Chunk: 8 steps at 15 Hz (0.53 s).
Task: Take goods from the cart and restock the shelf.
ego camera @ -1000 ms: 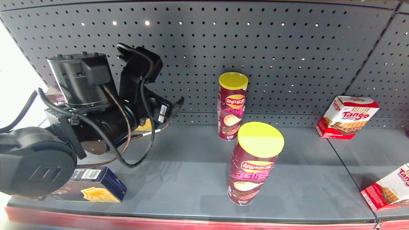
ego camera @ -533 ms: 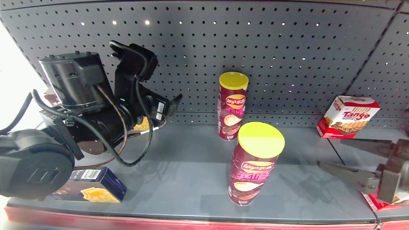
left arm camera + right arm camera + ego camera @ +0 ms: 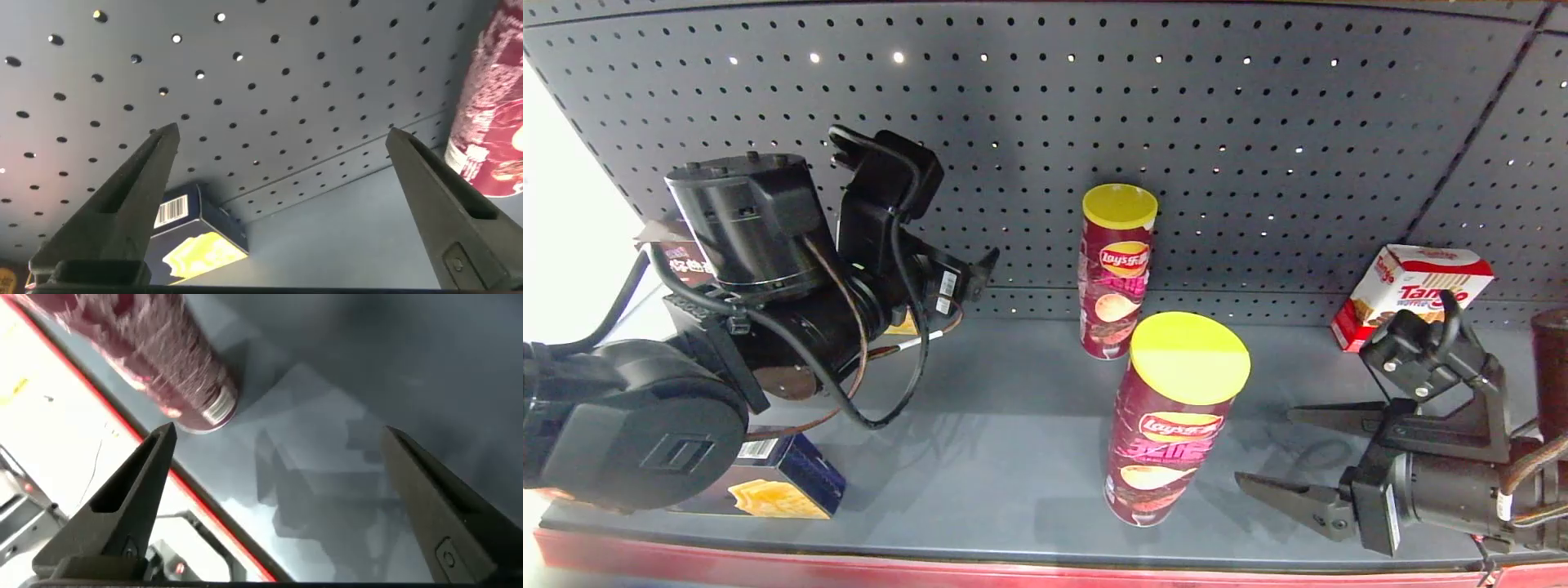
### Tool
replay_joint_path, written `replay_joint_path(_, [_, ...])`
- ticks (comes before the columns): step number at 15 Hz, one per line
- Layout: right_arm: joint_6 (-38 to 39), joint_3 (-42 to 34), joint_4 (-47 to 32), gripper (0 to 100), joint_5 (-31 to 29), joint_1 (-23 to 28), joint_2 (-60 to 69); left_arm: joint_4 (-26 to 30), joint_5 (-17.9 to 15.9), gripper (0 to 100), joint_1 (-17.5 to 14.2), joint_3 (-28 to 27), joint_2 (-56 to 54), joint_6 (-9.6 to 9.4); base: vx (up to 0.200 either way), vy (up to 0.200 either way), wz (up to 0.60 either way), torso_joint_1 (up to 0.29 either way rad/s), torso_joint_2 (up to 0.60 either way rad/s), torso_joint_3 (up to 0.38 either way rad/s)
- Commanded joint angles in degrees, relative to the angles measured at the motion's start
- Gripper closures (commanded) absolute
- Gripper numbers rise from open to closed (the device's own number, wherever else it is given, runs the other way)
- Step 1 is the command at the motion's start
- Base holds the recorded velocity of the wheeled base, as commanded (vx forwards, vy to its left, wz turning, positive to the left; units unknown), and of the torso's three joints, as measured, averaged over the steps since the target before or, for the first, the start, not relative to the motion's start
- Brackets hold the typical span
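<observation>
Spreads right claw (image 3: 1266, 449) wide just right of near can (image 3: 1168, 441), probably to straighten it; holds left claw (image 3: 282, 133) released, empty, far left.

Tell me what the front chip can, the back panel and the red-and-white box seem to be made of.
Front chip can: likely printed cardboard tube, glossy wrap; yellow plastic-looking lid. Back panel: probably painted metal, matte grey, evenly punched holes. Red-and-white box: printed cardboard, folded edges.

Front can (image 3: 1164, 441) and rear can (image 3: 1112, 286) maroon, yellow-lidded — grey dotted pegboard (image 3: 1258, 122), red-white box (image 3: 1401, 282), navy box (image 3: 796, 482)
</observation>
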<state>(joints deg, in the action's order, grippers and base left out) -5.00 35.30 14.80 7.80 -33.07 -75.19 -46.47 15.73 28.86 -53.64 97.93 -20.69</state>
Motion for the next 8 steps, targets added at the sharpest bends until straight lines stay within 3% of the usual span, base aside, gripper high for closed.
replay_joint_path(1, [0.0, 0.0, 0.0, 0, 0.0, -0.7, -2.1, 0.0, 0.0, 0, 0.1, -0.1, 0.4, 0.03, 0.0, 0.0, 0.0, 0.0, 0.0, 0.0])
replay_joint_path(8, [0.0, 1.9, 1.7, 0, -0.1, -0.6, -6.7, -0.4, 0.0, 0, -0.2, -0.3, 0.6, -0.05, 0.0, 0.0, 0.0, 0.0, 0.0, 0.0])
